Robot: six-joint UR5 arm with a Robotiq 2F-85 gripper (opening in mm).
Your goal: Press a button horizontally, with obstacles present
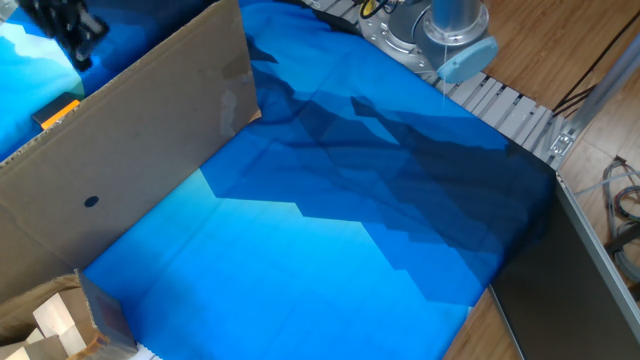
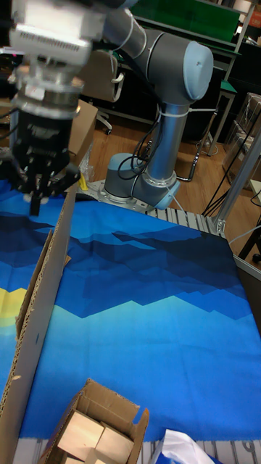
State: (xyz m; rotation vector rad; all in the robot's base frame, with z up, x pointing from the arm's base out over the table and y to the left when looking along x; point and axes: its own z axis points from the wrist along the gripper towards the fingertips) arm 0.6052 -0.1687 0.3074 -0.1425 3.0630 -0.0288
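Note:
The button, a small yellow-orange box with a black part, peeks over the top edge of the obstacle at the far left. The obstacle is a large brown cardboard sheet standing on edge, with a small dark dot. My black gripper hangs on the far side of the sheet, above the button and apart from it. In the tall fixed view the gripper points down just left of the sheet's top edge, and the button is hidden. No view shows a gap or contact between the fingertips.
A blue patterned cloth covers the table. An open cardboard box with wooden blocks stands at the near left corner. The arm's base sits at the back right beside a ribbed metal strip.

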